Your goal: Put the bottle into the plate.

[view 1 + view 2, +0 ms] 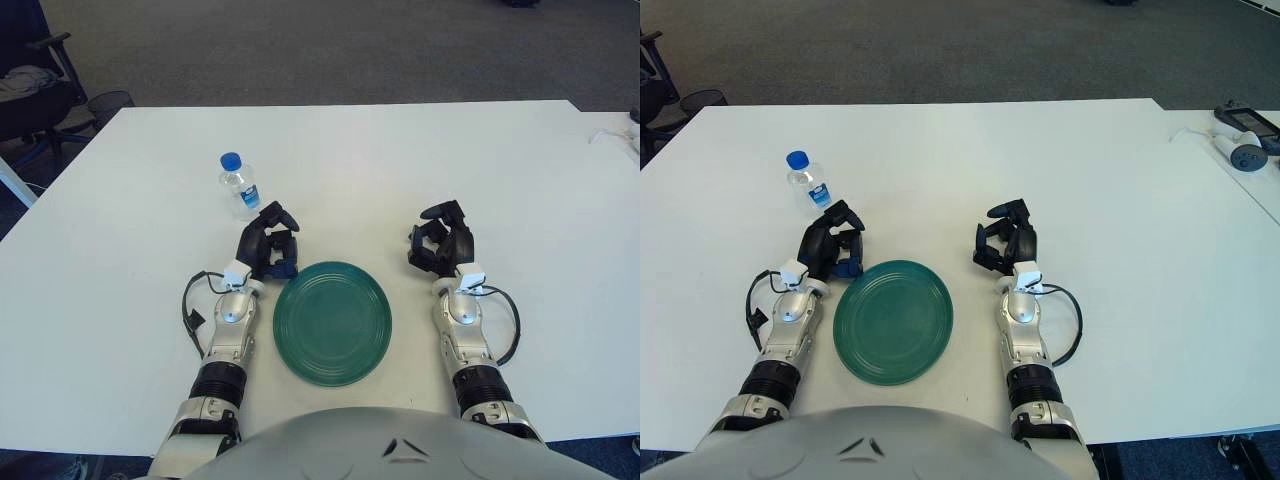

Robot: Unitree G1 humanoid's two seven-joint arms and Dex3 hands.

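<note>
A small clear bottle (pixel 238 186) with a blue cap stands upright on the white table (pixel 330 150), left of centre. A round green plate (pixel 333 322) lies near the front edge, between my two arms. My left hand (pixel 268 243) is just in front of and to the right of the bottle, a short gap apart, fingers curled and holding nothing. My right hand (pixel 441 243) shows to the right of the plate, fingers curled, also holding nothing.
An office chair (pixel 30 85) and a wire bin (pixel 108 103) stand off the table's far left corner. A white controller with a cable (pixel 1238 148) lies on a neighbouring table at the right. Grey carpet lies beyond the far edge.
</note>
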